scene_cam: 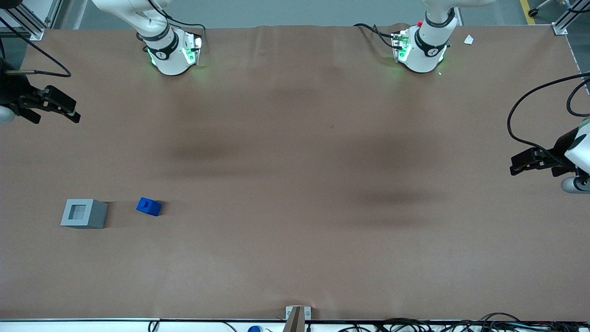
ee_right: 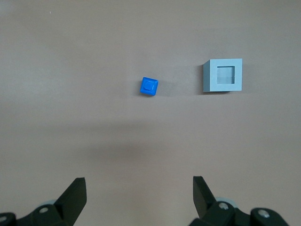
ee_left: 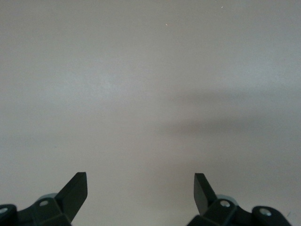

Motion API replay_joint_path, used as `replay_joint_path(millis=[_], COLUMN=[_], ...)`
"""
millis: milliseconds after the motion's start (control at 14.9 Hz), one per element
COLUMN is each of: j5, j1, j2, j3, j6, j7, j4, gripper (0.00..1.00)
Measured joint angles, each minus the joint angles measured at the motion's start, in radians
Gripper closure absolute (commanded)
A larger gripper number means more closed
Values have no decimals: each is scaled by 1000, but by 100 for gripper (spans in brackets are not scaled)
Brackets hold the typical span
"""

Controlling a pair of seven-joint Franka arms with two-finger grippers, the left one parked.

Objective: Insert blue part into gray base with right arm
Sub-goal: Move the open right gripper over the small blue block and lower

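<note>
Right wrist view: your gripper point(ee_right: 138, 195), fingers apart and empty, hovers well short of the blue part point(ee_right: 149, 86) beside the gray base point(ee_right: 223, 76); approach step, so descend and straddle the part.

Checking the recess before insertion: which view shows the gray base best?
Right wrist view: the gray base is seen from above, recess open, the open gripper well clear. Front view shows it smaller. Left wrist view misses it.

Note that your right arm point(scene_cam: 152, 32) is cut off above its base. The gripper point(ee_right: 138, 195) shows only its spread fingertips in the wrist view. The gray base point(scene_cam: 84, 213) recess depth is indiscernible.
</note>
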Motion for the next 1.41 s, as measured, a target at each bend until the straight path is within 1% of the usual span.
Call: replay_joint_path(millis=[603, 803, 1004, 1205, 1406], j5=[0, 0, 0, 0, 0], j1=[-2, -2, -1, 3, 4], j2=[0, 24, 106, 227, 336], j3=[-2, -3, -1, 1, 1], j6=[2, 14, 77, 186, 295], j7=[3, 3, 3, 3, 7], j4=[24, 21, 14, 9, 9], gripper=[0, 0, 0, 0, 3])
